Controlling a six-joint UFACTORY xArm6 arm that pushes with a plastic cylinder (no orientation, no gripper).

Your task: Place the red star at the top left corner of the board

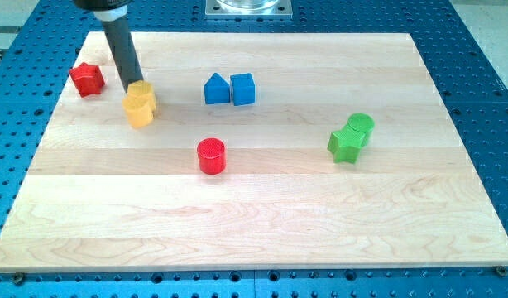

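The red star (87, 79) lies near the board's left edge, toward the view's top left. My tip (133, 88) comes down from the view's top and stands to the right of the red star, apart from it. The tip touches the top edge of two yellow blocks (140, 104) that sit pressed together just below it. The wooden board (262, 215) fills most of the view.
A blue triangular block (216, 89) and a blue cube (243, 88) sit side by side near the top middle. A red cylinder (211, 156) stands at the centre. A green star (346, 145) and a green cylinder (361, 125) touch at the right.
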